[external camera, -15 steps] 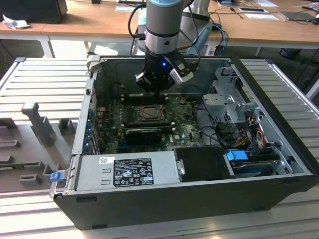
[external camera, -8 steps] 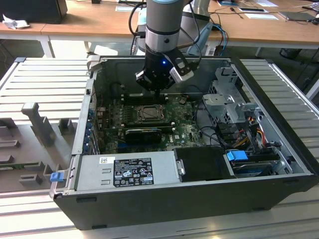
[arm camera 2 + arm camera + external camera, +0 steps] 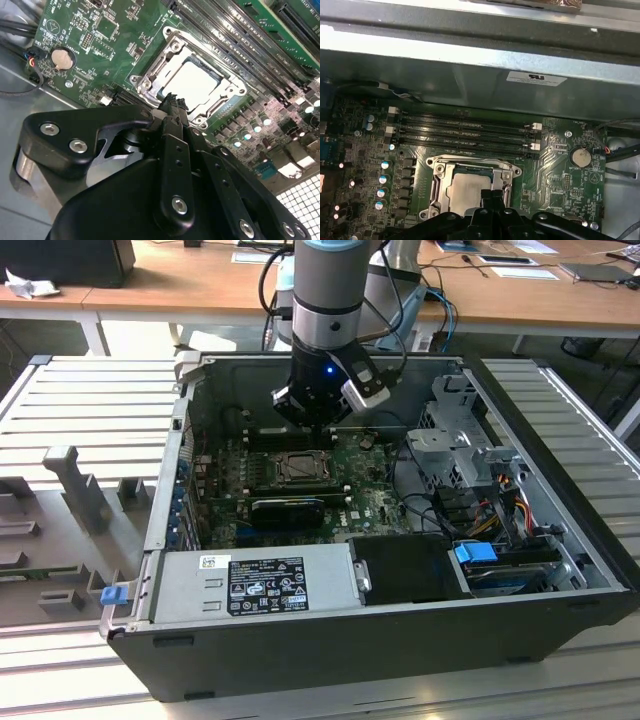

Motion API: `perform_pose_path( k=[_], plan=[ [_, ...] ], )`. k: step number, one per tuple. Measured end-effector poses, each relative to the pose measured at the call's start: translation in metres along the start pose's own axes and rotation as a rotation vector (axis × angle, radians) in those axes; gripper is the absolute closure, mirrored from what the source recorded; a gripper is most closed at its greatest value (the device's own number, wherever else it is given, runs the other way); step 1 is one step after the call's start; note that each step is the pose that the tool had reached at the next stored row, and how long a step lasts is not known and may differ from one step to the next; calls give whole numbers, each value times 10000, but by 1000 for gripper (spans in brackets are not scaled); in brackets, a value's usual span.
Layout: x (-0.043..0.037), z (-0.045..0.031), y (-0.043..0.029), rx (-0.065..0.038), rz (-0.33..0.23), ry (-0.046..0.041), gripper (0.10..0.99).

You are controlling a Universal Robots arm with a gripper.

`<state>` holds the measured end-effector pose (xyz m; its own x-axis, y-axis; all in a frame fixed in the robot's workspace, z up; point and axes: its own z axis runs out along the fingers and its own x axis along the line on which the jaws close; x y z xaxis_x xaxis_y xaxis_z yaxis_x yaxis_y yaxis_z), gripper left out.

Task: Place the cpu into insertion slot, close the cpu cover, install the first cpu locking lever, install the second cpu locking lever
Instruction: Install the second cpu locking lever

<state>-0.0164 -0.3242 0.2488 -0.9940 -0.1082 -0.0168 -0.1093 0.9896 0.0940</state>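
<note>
Ribbed grey metal bench point(image 3: 80, 380) carrying an open computer case point(image 3: 400, 640); grey moulded fixture blocks point(image 3: 75, 490) on the exterior view's left of that case.

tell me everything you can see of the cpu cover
The cpu cover is a thin silvery metal frame with a large square window. It lies flat, closed over the insertion slot, and the cpu shows pale through the window. The gripper hangs at one edge; contact is unclear.
</note>
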Motion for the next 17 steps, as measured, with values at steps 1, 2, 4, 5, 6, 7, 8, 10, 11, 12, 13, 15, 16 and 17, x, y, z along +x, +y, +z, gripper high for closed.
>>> perform_pose_path(
  k=[1,2,4,5,6,7,8,10,11,12,13,15,16,17],
  plan=[
    [1,-2,-14,1,0,1,980],
    [4,-4,-37,0,0,1,980],
    [5,-5,-49,0,0,1,980],
    [6,-5,-52,1,0,1,980],
    [6,-5,-55,1,-1,1,980],
    [6,-5,-57,0,0,1,980],
    [6,-6,-60,0,0,1,980],
    [7,-6,-66,0,-1,0,980],
    [7,-7,-68,0,0,0,980],
    [8,-7,-71,0,0,1,980],
    [8,-7,-73,0,-1,1,980],
    [8,-8,-80,1,-1,1,980],
    [9,-8,-82,1,0,1,980],
    [9,-8,-85,1,-1,1,980]
  ],
)
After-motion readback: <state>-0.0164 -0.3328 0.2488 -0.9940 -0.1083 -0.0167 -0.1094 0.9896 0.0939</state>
